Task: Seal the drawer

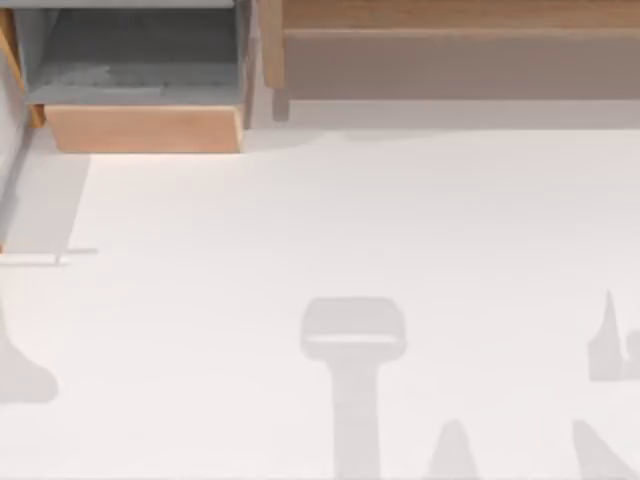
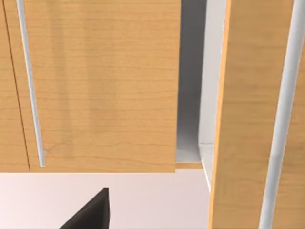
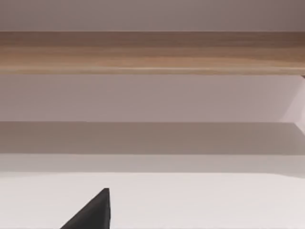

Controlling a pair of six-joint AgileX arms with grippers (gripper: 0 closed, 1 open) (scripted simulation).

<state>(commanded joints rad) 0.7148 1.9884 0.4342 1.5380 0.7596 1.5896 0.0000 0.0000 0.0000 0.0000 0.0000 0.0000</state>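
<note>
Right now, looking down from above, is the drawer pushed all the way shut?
No. The drawer stands pulled out at the table's far left, mostly out of the top view.

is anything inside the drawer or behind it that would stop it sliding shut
Nothing visible does. The drawer stands pulled out at the table's far left, its floor out of view, and no object lies in its path.

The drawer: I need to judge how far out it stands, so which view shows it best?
The left wrist view: the drawer stands pulled out, its wooden front and side clear of the cabinet. The top view catches only its edge at the far left; the right wrist view faces the long wooden unit.
</note>
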